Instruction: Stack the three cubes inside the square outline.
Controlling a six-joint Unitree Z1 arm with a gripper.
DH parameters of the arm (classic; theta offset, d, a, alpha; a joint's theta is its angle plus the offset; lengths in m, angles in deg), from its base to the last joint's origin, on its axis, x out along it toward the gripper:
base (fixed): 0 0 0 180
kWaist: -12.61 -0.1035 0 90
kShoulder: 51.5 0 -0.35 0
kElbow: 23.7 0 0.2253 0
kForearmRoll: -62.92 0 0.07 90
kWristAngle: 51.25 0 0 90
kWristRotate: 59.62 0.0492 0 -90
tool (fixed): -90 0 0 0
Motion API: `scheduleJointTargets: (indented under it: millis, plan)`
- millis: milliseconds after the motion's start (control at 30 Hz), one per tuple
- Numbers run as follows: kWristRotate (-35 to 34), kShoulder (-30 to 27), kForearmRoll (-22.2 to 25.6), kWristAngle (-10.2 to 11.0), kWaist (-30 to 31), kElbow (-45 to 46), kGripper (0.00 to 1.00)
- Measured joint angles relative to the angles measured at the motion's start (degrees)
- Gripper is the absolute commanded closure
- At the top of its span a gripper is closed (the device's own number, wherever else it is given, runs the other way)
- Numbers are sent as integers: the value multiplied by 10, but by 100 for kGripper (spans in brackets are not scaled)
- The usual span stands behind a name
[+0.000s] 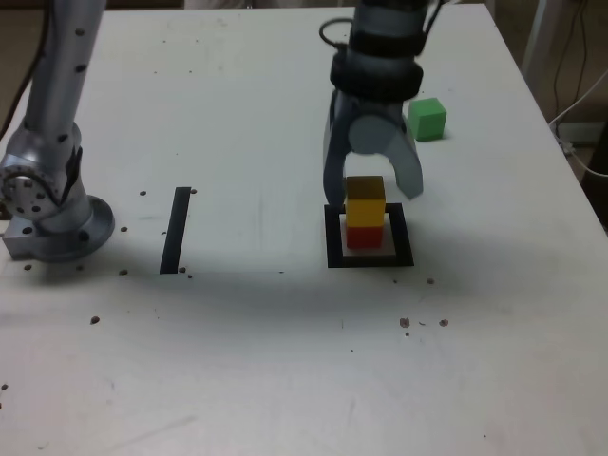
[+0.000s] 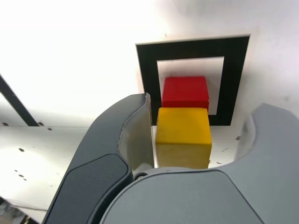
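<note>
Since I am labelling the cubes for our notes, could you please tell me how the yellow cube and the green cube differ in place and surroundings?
The yellow cube sits stacked on the red cube, while the green cube lies directly on the table. The yellow cube is between the open gripper's jaws; the green cube is outside them. Both are plain, solid-coloured cubes.

The red cube [image 1: 365,237] sits upright inside the black square outline [image 1: 402,233], its white centre showing around the cube; the yellow cube [image 1: 365,200] rests upright on the red one. The matte green cube [image 1: 427,120] lies apart, outside the outline, toward the exterior view's right.
</note>
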Motion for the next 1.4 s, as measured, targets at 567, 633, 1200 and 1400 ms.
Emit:
scheduleJointTargets:
  millis: [567, 633, 1200, 1400]
  plan:
    - [24, -5, 64, 92, -128, -114, 0]
    - [29, 24, 66, 89, -140, -149, 0]
    - [58, 197, 125, 57, -206, -366, 1]
    - [71, 244, 140, 38, -215, -417, 3]
